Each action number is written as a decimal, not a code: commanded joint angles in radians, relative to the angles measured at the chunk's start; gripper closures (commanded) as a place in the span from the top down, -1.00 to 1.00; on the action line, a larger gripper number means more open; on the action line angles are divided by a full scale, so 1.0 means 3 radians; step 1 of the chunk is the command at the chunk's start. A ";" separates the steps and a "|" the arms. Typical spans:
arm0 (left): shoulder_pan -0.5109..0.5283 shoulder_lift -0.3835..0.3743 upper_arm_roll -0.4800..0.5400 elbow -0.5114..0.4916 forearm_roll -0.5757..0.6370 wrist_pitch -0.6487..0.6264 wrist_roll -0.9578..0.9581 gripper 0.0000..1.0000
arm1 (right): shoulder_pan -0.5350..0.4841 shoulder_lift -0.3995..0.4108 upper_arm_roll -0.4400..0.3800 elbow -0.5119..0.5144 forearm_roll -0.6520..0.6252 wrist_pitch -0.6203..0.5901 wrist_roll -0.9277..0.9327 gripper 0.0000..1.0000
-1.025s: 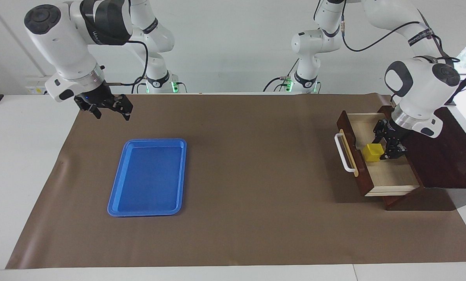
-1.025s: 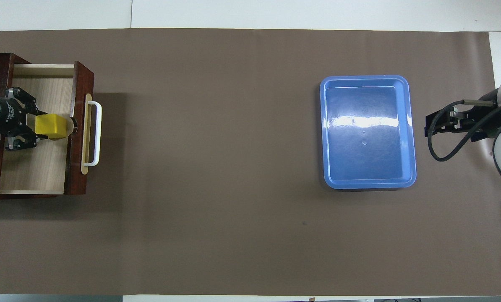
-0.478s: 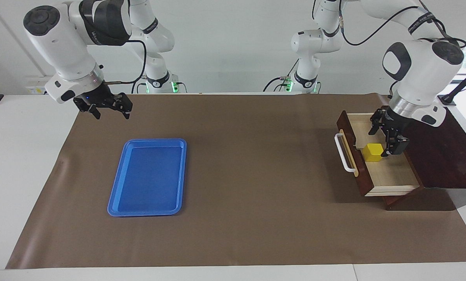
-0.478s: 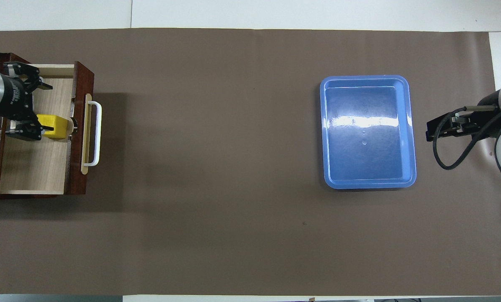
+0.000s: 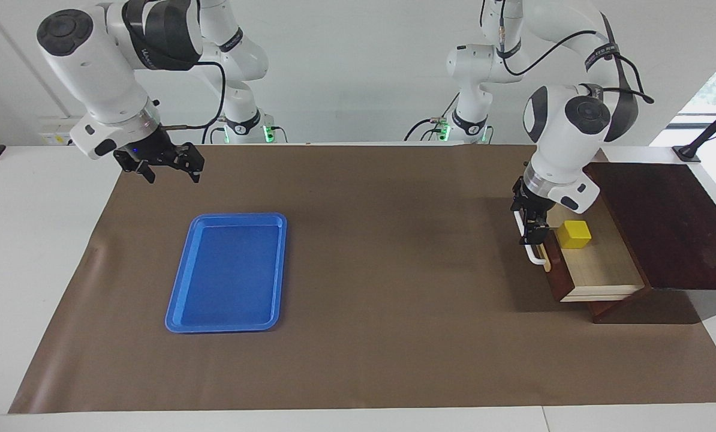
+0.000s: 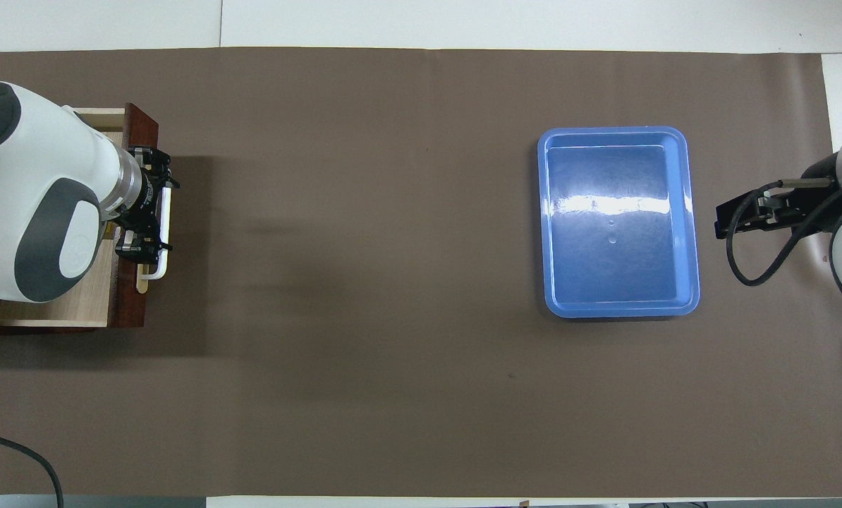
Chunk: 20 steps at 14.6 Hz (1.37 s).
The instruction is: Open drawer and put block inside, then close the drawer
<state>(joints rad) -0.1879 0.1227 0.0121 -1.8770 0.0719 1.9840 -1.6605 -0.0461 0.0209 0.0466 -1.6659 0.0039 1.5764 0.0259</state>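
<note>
We saw the block (image 5: pixel 574 234) lying free on the pale floor of the drawer (image 5: pixel 601 270), close to the drawer's front panel, nothing gripping it. The drawer stood pulled out of its dark wooden box (image 5: pixel 664 222) at the left arm's end of the table. So we judged the placing step done and only the closing left.

The left gripper (image 5: pixel 532 219) was at the drawer's front, right at the white handle (image 5: pixel 536 259), jaws spread wide and holding nothing; we could not tell whether it touched the bar. In the overhead view the arm's wrist covered the block and much of the drawer. The right gripper (image 5: pixel 167 165) waited in the air toward the right arm's end of the table, over the brown mat (image 5: pixel 394 336) near the blue tray (image 5: pixel 226 270), its jaws wide too, empty.

Handling, as we judged it: the drawer looked stiff and rigid, wood on a slide, likely light enough to push with one arm. The best spot was the front panel or the middle of the handle, so the push ran straight in and the drawer did not skew and jam. The block looked light and hard (loose in there, so a fast shove could send it sliding). No need to grip it again.
</note>
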 commanded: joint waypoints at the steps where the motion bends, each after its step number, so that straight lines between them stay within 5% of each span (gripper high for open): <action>1: 0.0135 -0.0051 0.0021 -0.0115 0.0108 0.0172 0.0007 1.00 | -0.0036 -0.0095 0.0039 -0.0102 -0.0054 0.0007 -0.0066 1.00; 20: 0.1086 -0.0026 0.0026 -0.0033 0.0139 0.0187 0.1122 1.00 | -0.0041 -0.0095 0.0039 -0.0102 -0.0054 0.0007 -0.0066 1.00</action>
<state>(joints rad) 0.1128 0.1178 0.0230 -1.8880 0.0945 2.0411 -1.3663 -0.0459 0.0206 0.0479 -1.6660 0.0039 1.5762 0.0259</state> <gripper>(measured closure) 0.000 0.000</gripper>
